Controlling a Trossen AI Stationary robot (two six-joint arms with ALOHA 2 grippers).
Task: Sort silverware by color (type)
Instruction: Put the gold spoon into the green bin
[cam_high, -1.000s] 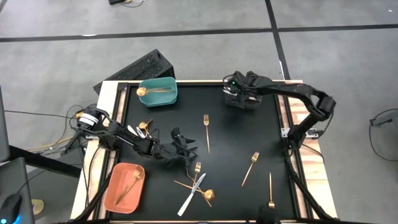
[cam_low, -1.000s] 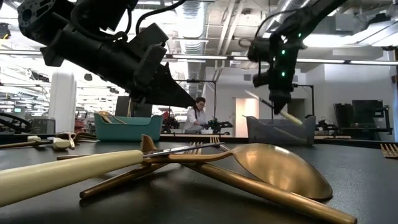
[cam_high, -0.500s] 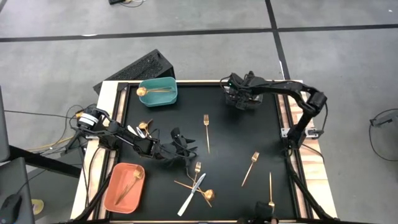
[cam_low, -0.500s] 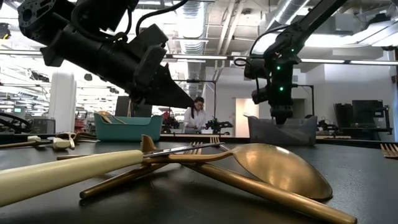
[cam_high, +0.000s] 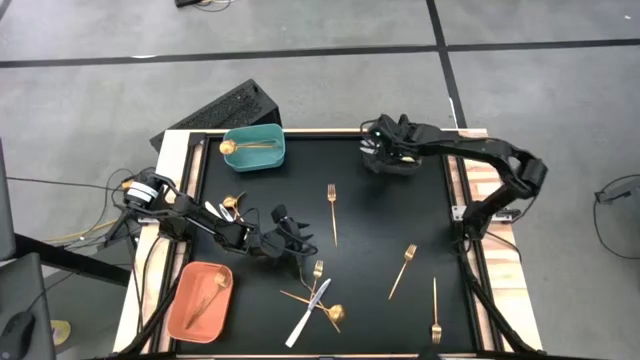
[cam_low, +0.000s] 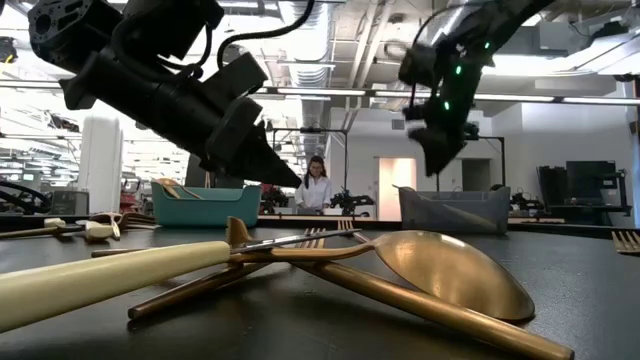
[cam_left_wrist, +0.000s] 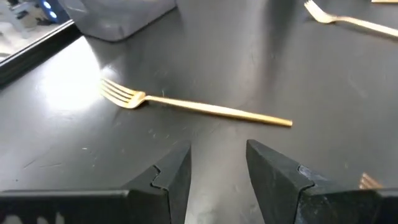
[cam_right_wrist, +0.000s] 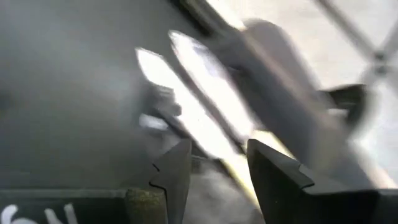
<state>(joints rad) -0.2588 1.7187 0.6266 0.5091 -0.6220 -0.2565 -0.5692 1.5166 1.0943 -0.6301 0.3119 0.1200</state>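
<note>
This is a robotics lab set in a large open industrial hall. The low view shows a high ceiling with exposed silver ducts (cam_low: 320, 30) and pipes, long strip lights, white columns (cam_low: 100, 160) and workbenches carrying equipment. Far beyond the left end effector (cam_low: 275, 170), a person in a white coat (cam_low: 315, 185) stands at a bench with another dark robot arm beside them. From above, the black-topped counter (cam_high: 380, 230) has a wood-edged frame and stands on a bare grey concrete floor (cam_high: 300, 30) marked with dark lines. Loose cables (cam_high: 100, 225) trail off the counter's left side.
</note>
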